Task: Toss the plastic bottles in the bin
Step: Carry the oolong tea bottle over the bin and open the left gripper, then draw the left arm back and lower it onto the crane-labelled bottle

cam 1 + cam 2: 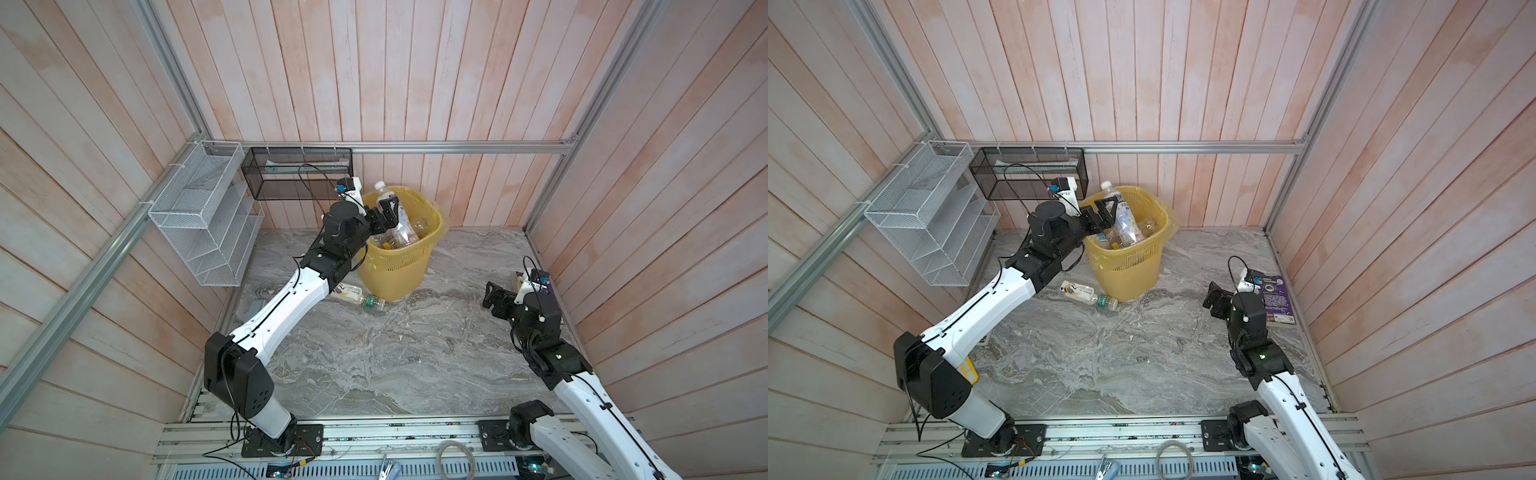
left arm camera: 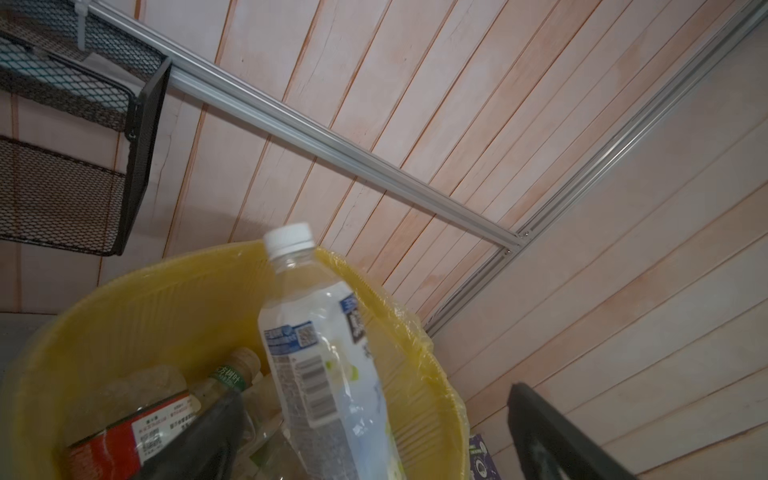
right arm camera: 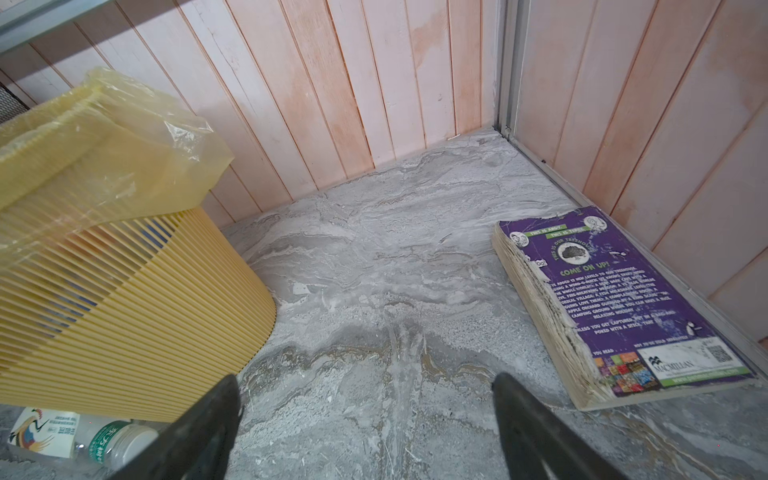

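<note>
Left arm: the left gripper (image 1: 388, 211) hangs over the mouth of the tall yellow plastic lattice-sided bin with its yellowish bag liner (image 1: 395, 270). The top views leave its state unclear. The left wrist view settles it: the two black fingers (image 2: 199, 436) stand wide apart, and the gap is far wider than the clear plastic bottle with a white cap and blue-and-white label (image 2: 316, 353) between them. That bottle is not gripped. It leans in the bin with its base down among the others and its cap above the rim.

Bin contents: only the left wrist view shows them clearly, namely a red-labelled bottle (image 2: 137, 440) and a bottle with a green neck label (image 2: 232, 374).

Outstanding item: one clear bottle with a white bird-printed label (image 1: 359, 296) lies on its side on the grey marbled table top (image 1: 374, 353), just beside the foot of the bin. The right wrist view confirms this (image 3: 83, 436).

Right arm: the right gripper (image 1: 492, 297) hovers above the table, well apart from the bin. Its jaws are spread and hold nothing.

A worn purple paperback book (image 1: 1279, 299) lies flat by the right wall. It is plain in a top view and in the right wrist view.

A black wire-mesh basket (image 1: 297, 174) and a white wire-mesh rack (image 1: 203, 224) hang on the walls.
</note>
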`<state>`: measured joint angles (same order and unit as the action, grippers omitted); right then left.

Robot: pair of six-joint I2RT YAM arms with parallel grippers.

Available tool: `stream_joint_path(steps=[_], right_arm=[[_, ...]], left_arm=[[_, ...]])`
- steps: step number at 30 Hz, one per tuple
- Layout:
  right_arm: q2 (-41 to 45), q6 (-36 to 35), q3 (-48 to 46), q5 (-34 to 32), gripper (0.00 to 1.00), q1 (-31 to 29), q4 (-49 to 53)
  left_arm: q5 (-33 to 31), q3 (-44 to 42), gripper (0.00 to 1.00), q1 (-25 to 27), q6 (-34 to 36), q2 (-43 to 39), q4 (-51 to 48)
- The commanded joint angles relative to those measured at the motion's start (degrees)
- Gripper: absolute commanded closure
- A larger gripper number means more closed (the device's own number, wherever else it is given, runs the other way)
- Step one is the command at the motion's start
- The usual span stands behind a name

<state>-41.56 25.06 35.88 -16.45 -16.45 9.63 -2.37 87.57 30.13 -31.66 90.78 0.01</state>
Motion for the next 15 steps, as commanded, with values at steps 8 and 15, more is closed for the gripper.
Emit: stream_joint_path(steps=[8, 15], right_arm=[[2.0, -1.6, 0.3, 4.6, 0.05, 0.3, -1.8], [1.0, -1.8, 0.8, 7.1, 0.05, 0.3, -2.8]], left_arm=[[-6.2, -11.3, 0.0, 0.5, 6.7, -17.3, 2.6], [-9.3, -23.4, 0.0, -0.7, 5.8, -26.3, 0.8]])
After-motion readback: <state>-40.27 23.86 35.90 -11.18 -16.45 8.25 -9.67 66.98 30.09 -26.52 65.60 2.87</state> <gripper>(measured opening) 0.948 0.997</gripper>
